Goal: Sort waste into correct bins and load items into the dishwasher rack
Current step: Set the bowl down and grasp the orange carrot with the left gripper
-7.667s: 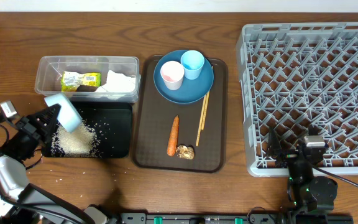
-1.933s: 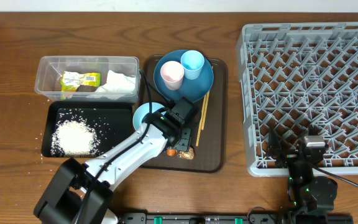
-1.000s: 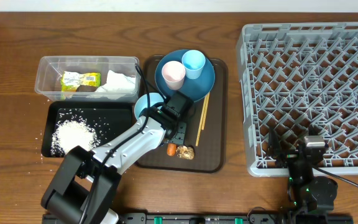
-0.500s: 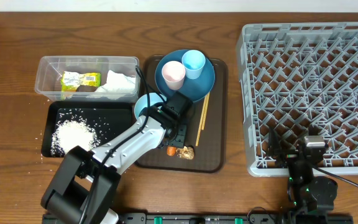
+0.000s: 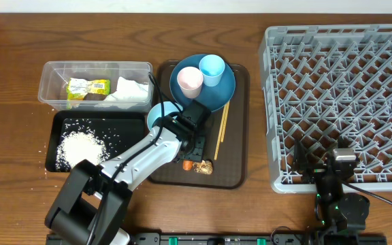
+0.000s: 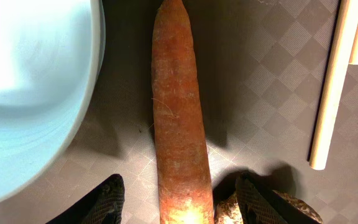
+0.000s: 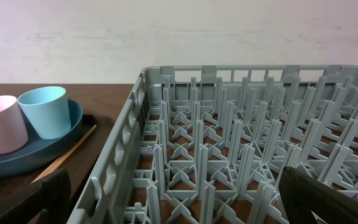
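The orange carrot stick (image 6: pixel 178 118) lies lengthwise on the dark brown serving tray (image 5: pixel 237 156). My left gripper (image 6: pixel 180 200) is open, with one fingertip (image 6: pixel 112 193) on each side of the carrot's thick end and a gap on both sides. The brown food lump (image 6: pixel 291 210) sits by the right finger. The white bowl with the blue outside (image 5: pixel 160 114) rests at the tray's left edge, and the chopsticks (image 5: pixel 221 129) lie to the right. A pink cup (image 5: pixel 189 80) and a light blue cup (image 5: pixel 211 69) stand on the blue plate (image 5: pixel 218 95). My right gripper (image 7: pixel 176 193) is open at the rack's (image 5: pixel 346 88) near edge.
The clear tub (image 5: pixel 52 80) holds the yellow-green wrapper (image 5: pixel 88 87) and the white napkin (image 5: pixel 131 90). Below it, the black tray (image 5: pixel 54 126) holds a heap of rice (image 5: pixel 80 146). A few grains lie on the table to its left.
Earlier my left gripper tipped the bowl over the black tray; the bowl now sits on the serving tray and the gripper straddles the carrot. The gripper has moved across and down, and opened.
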You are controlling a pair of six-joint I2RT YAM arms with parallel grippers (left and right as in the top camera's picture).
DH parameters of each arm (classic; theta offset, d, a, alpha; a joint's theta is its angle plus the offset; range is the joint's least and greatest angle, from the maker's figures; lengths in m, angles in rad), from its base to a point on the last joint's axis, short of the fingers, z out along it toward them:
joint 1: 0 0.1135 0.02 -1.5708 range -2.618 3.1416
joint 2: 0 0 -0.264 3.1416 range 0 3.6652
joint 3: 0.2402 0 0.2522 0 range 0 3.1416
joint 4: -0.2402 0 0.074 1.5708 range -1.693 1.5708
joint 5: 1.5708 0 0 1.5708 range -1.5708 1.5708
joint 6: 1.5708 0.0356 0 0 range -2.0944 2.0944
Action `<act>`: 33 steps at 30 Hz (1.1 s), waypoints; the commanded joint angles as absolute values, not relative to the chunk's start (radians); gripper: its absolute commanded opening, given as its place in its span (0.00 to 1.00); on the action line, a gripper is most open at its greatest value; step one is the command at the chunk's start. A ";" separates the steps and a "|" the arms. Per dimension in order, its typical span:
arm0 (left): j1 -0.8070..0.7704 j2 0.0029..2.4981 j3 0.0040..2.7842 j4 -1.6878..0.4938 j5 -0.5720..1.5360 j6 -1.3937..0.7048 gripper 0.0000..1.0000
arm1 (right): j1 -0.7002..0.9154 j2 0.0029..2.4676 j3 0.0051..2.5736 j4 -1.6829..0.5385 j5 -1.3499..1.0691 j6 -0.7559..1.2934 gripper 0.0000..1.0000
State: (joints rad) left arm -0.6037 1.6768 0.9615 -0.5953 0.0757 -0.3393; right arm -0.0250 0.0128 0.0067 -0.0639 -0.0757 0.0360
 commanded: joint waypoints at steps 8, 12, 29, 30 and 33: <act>-0.599 1.679 0.990 -0.618 0.079 -0.307 0.59 | -0.025 0.010 0.006 -0.068 -0.079 0.021 0.99; -0.599 1.679 1.013 -0.623 0.080 -0.307 0.58 | -0.025 0.010 0.006 -0.068 -0.079 0.021 0.99; -0.601 1.726 1.035 -0.640 0.063 -0.255 0.59 | -0.025 0.011 0.006 -0.068 -0.079 0.021 0.99; -0.601 1.744 1.035 -0.640 0.064 -0.255 0.58 | -0.025 0.010 0.006 -0.068 -0.079 0.021 0.99; -0.601 1.803 1.035 -0.639 0.063 -0.255 0.59 | -0.025 0.011 0.006 -0.068 -0.079 0.021 0.99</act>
